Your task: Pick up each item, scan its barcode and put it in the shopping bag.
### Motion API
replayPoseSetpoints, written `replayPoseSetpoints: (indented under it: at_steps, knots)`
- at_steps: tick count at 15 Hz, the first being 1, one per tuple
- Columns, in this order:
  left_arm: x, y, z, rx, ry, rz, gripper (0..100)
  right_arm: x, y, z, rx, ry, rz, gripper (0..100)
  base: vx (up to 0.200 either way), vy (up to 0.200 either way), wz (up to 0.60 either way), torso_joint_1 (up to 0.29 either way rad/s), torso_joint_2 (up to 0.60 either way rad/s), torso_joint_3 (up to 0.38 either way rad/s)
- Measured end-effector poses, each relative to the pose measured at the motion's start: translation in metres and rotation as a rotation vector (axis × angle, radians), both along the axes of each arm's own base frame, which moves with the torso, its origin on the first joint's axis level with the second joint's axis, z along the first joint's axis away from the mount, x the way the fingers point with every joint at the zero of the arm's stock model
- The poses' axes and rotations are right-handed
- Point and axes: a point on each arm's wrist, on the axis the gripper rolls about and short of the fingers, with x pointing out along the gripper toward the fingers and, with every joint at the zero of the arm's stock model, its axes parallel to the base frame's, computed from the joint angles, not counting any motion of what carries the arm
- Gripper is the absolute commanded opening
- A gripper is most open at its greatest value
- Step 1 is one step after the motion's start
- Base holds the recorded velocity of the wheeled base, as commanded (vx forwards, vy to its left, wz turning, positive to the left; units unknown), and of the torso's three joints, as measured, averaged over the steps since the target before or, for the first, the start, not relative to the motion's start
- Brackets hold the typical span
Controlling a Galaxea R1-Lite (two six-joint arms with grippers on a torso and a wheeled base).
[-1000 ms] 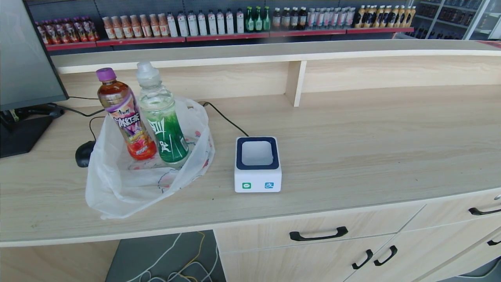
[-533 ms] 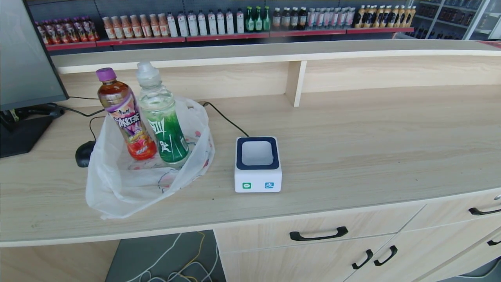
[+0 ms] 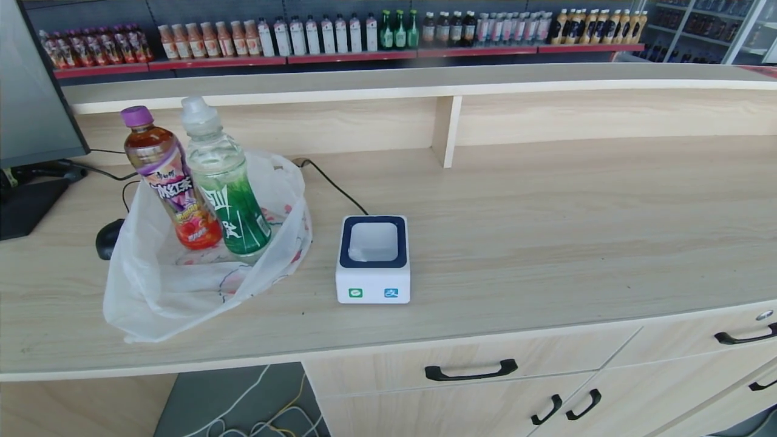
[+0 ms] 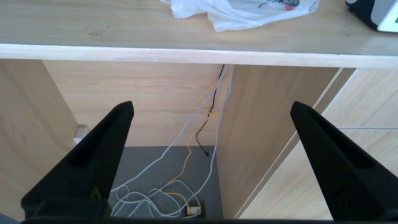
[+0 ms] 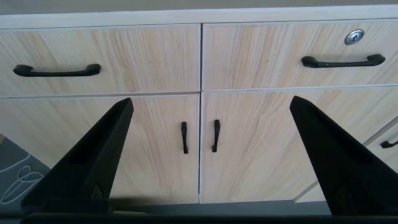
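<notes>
**Both bottles bagged, task looks all but finished**

Two drinks stand upright inside the white shopping bag point(image 3: 152, 297), which lies slumped open on the left part of the tabletop point(image 3: 546, 230). One is a red tea bottle point(image 3: 173, 188) with a purple cap. Touching it on its right is a green bottle point(image 3: 229, 194) with a clear cap. The bag's walls sag low around their bases, so most of each bottle rises above the plastic. The scanner point(image 3: 373, 258), a white box with a dark-framed window facing up, sits just beside the bag on its right. Its cable runs back towards the rear ledge.

The left tool point(image 4: 211, 106) hangs low in front of the tabletop's edge. It is released, its fingers spread wide with nothing between them, and beyond it loose cables point(image 4: 186, 180) lie on the floor of an open bay. The right tool point(image 5: 211, 99) is likewise released and bare, facing the drawers point(image 5: 99, 59) and cupboard doors.

Judging from this, both bottles have been picked up and bagged, though whether each barcode was read cannot be told. The only goods on the tabletop are those in the bag, so little or nothing seems left to do.
</notes>
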Motion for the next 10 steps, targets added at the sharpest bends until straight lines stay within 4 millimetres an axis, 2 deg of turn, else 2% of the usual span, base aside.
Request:
replayPoseSetpoints:
  at_steps: [10]
  knots:
    - [0.0000,0.0000,0.0000,-0.001,0.000,0.001,100,0.0000,0.0000,0.0000,-0.003,0.000,0.002,100,0.000,0.000,0.00,0.000,0.00,0.000]
